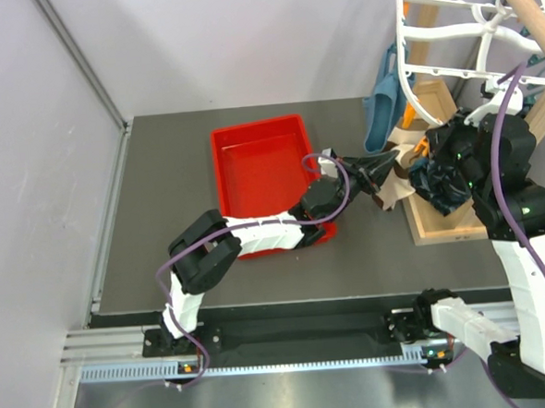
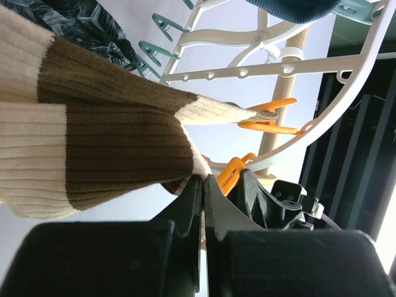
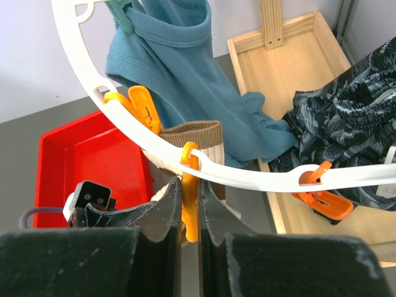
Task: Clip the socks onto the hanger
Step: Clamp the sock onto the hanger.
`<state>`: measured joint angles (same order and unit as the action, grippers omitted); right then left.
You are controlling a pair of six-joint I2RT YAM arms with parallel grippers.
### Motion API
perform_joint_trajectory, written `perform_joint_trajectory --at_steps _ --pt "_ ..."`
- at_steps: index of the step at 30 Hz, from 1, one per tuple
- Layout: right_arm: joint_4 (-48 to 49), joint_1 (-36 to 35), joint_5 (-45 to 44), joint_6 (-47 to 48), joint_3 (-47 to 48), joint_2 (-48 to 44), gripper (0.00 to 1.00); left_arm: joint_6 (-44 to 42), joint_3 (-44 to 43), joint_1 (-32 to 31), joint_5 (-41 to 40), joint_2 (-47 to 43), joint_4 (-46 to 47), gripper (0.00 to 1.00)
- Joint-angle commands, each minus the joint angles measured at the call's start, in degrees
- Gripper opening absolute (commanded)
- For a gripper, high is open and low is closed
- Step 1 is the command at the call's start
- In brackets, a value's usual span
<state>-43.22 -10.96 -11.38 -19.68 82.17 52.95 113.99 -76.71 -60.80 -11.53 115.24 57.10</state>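
A beige sock (image 2: 111,154) with dark brown patches hangs under the white hanger (image 2: 346,80). My left gripper (image 2: 203,179) is shut on the cream edge of its lower fold. The cream tip of the upper fold sits in the jaws of an orange peg (image 2: 266,114). My right gripper (image 3: 190,185) is shut on another orange peg (image 3: 190,210) hanging from the hanger's ring (image 3: 247,176), with the sock (image 3: 198,139) just behind it. In the top view the left gripper (image 1: 379,172) and right gripper (image 1: 431,150) meet at the sock (image 1: 396,185) below the hanger (image 1: 438,27).
A red tray (image 1: 228,160) lies under the left arm. A teal cloth (image 3: 179,62) and dark patterned fabric (image 3: 346,105) hang from the hanger. A wooden box base (image 1: 441,231) and slanted pole (image 1: 529,8) stand at the right. Teal pegs (image 2: 154,46) line the ring.
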Motion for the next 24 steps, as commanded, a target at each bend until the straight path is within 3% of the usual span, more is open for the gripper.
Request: perform_joint_trajectory --at_steps 1,24 --pt "-4.4 -0.1 5.3 -0.6 -1.0 -0.4 0.00 4.8 -0.6 -0.6 -1.2 -3.0 6.6 0.00" --pt "-2.7 -0.1 6.5 -1.8 -1.8 -0.8 0.00 7.0 -3.5 -2.3 -2.4 1.0 10.1 0.00"
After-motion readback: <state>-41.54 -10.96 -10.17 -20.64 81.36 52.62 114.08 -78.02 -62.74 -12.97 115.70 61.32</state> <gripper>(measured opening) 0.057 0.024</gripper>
